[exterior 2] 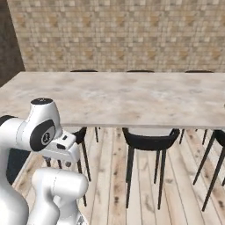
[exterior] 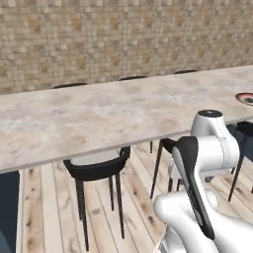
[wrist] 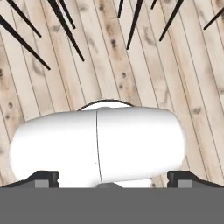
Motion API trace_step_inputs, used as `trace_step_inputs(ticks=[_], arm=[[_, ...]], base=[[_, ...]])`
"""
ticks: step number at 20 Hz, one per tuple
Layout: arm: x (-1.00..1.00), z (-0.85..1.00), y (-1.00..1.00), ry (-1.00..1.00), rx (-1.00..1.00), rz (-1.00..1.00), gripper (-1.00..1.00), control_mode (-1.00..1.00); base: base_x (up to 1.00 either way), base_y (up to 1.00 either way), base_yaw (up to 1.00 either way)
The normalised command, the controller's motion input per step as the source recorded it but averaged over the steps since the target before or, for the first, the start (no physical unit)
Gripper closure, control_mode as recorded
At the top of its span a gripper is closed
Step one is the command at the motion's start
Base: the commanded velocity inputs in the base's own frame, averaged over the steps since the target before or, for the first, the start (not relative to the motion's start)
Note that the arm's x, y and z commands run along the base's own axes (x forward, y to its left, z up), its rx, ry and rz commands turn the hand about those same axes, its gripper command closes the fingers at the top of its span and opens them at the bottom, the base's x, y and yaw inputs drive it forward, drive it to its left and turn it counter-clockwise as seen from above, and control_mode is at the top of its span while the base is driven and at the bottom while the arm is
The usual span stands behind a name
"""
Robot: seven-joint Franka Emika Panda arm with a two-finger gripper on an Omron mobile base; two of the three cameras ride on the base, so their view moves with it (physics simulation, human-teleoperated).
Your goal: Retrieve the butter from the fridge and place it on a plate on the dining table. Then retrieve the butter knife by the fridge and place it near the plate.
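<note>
Item, left base view, left to right: dining table (exterior: 99,118), long marbled top running across the frame, bare along most of its length; dark stools (exterior: 96,170) tucked under its near edge on a plank floor; folded white arm at lower right; plate (exterior: 245,98), red-orange ring, cut by the right edge, resting at the table's far right end. Item, hand view: gripper (wrist: 113,179) aimed down at the floor, its two dark fingertips (wrist: 41,178) spread wide at either side, nothing between them. Butter, butter knife and fridge: whereabouts cannot be told. Judged: the plate lies forward and far right of the tucked hand, so placing calls for travel rightward along the table.
</note>
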Motion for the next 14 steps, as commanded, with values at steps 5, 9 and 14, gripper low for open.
trace_step_inputs(ticks=[5,9,14], arm=[[0.0,0.0,0.0,0.0,0.0,0.0,-1.0,1.0],[0.0,0.0,0.0,0.0,0.0,0.0,-1.0,1.0],[0.0,0.0,0.0,0.0,0.0,0.0,-1.0,1.0]], base=[[-0.35,1.0,0.16],[-0.3,1.0,0.16],[-0.24,1.0,0.16]])
